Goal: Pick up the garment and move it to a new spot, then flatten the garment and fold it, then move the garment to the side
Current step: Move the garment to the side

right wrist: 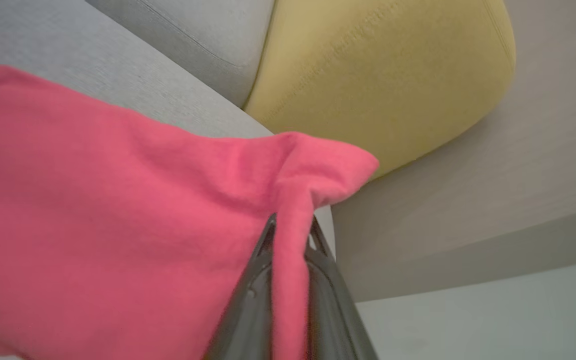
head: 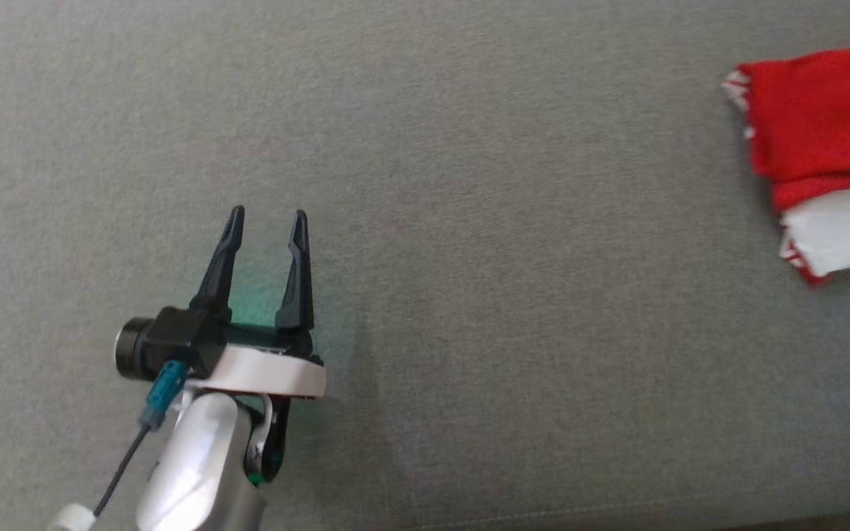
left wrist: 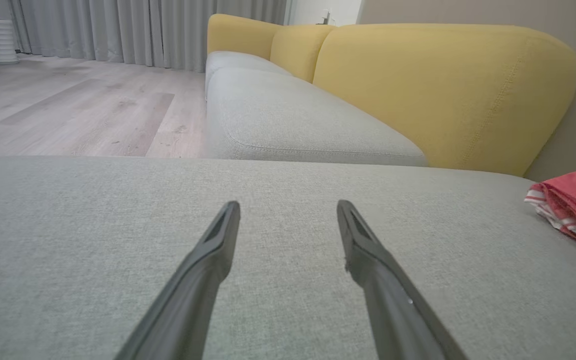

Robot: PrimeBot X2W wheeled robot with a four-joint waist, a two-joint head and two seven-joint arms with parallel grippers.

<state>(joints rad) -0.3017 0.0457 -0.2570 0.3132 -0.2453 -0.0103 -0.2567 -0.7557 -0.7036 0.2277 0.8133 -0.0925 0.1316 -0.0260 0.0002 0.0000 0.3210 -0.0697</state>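
Grey couch [head: 469, 221] is stretching before us; we're holding left gripper [head: 268, 214] apart, right gripper [right wrist: 292, 222] clamping the red garment [head: 823, 118] at right.

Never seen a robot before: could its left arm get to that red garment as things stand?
Probably yes. Only bare grey cushion lies between the open left gripper and the garment, so nothing blocks it, though the garment lies well across and the right gripper is shut on it.
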